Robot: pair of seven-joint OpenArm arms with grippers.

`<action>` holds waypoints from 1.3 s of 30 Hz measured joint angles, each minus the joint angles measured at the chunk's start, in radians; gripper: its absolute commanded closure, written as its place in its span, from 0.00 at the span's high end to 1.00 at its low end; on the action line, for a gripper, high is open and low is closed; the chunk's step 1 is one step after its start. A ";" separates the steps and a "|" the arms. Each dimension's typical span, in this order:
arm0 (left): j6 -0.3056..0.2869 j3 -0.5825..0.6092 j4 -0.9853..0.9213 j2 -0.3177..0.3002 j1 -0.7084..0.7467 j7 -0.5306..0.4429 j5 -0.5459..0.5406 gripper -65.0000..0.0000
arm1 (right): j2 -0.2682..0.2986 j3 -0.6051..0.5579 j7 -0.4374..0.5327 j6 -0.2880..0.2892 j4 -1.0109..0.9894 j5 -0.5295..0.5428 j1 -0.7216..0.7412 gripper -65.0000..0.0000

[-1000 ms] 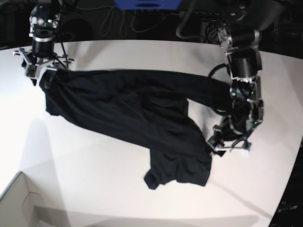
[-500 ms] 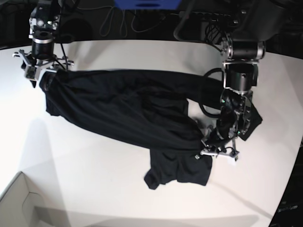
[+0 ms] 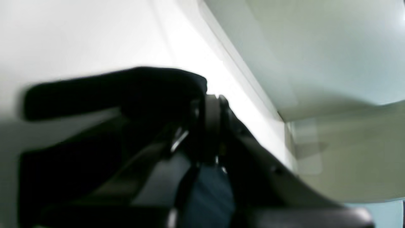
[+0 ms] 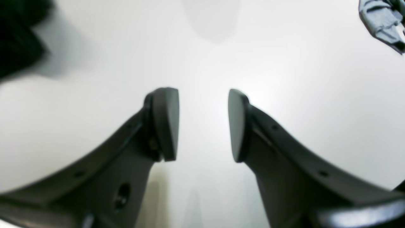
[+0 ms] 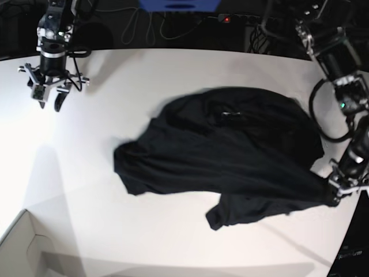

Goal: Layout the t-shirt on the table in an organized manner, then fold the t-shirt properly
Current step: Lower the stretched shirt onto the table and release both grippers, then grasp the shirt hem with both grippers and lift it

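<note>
The black t-shirt (image 5: 230, 150) lies bunched and creased on the white table (image 5: 144, 69), centre-right in the base view. My left gripper (image 5: 337, 195) is shut on the shirt's right edge near the table's right rim, with fabric stretched toward it. In the blurred left wrist view the left gripper (image 3: 205, 104) pinches dark t-shirt cloth (image 3: 126, 91). My right gripper (image 5: 51, 98) hovers open at the far left corner, apart from the shirt. In the right wrist view the right gripper (image 4: 203, 123) has nothing between its fingers above the bare table (image 4: 202, 47). A scrap of the t-shirt (image 4: 15, 34) shows at that view's upper left.
A pale cardboard box corner (image 5: 23, 248) sits at the front left. Cables (image 5: 144, 26) and dark equipment run behind the table's far edge. A grey object (image 4: 383, 19) shows at the upper right of the right wrist view. The table's right rim is just beside the left gripper.
The left gripper shut on the shirt and pulled it right toward the table's rim. The shirt came away from the right gripper, which stays at the far left corner.
</note>
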 measured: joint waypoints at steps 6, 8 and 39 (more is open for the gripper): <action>-0.005 -0.051 -0.002 -0.005 0.204 0.008 -0.054 0.00 | -0.010 -0.007 -0.005 0.000 0.042 -0.001 0.010 0.39; 0.000 -0.087 -0.026 -0.002 0.261 0.000 -0.050 0.00 | -0.002 -0.029 0.000 0.000 0.055 -0.001 0.032 0.39; 0.000 -0.132 0.117 0.019 0.386 0.015 -0.065 0.60 | 0.000 -0.459 -0.304 0.125 -0.920 0.001 1.002 0.51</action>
